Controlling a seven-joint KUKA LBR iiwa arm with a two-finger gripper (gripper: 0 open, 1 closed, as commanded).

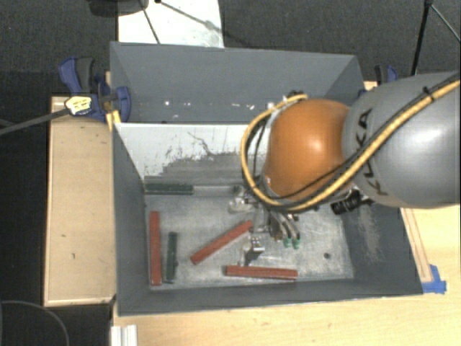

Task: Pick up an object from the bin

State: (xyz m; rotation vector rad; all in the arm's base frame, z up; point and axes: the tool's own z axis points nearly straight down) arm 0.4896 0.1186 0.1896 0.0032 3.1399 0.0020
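Camera view.

- Bin (pixel 130 215): grey metal, scuffed floor.
- Hand (pixel 268 238): low, right of centre. Open or closed cannot be told; nothing seen held.
- Slanted red stick (pixel 220 243): slim, matte. Long axis runs near-left to far-right, and its far end lies just left of the hand.
- Level red stick (pixel 261 272): just near of the hand.
- Dark green stick (pixel 171 256): well left.

Matt, scuffed grey metal bin (pixel 144 215) holds matt red sticks (pixel 221 244) beneath a glossy orange cover (pixel 306 146).
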